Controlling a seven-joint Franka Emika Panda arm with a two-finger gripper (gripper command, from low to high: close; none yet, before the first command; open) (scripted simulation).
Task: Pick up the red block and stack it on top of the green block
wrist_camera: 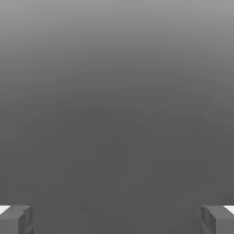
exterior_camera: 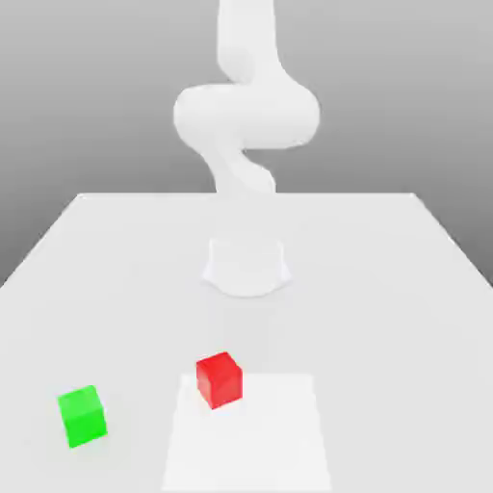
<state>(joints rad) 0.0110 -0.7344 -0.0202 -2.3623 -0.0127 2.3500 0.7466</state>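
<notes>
Exterior view: a red block (exterior_camera: pixel 220 380) sits on a pale counter (exterior_camera: pixel 366 318), just to the exterior view's left of center and low in the scene; it lies partly over the far left corner area of a bright white rectangular patch (exterior_camera: pixel 252 443) on the surface, its sides turned at an angle to the patch's edges. A green block (exterior_camera: pixel 83 417) rests on the same counter, toward the exterior view's left, apart from the red one and somewhat nearer the camera; bare surface lies between the two, and each block shows its top and two side faces. Neither is stacked on the other. Behind them stands a white robot arm (exterior_camera: pixel 246 116), its rounded base (exterior_camera: pixel 246 270) mounted on the counter on the far side of the blocks, near the middle of the counter's width; the arm rises from the base through bulky, curved joints and runs up past the upper edge of the scene, well apart from both blocks; a gray backdrop (exterior_camera: pixel 404 96) shades darker toward the counter's far edge.

Hand view: the hand (wrist_camera: pixel 117 220) is released, its two dark gray fingers (wrist_camera: pixel 17 220) spread wide with nothing held between them; small white areas show beside the fingers; beyond stretches a plain gray background, darkening gradually toward the fingers.
</notes>
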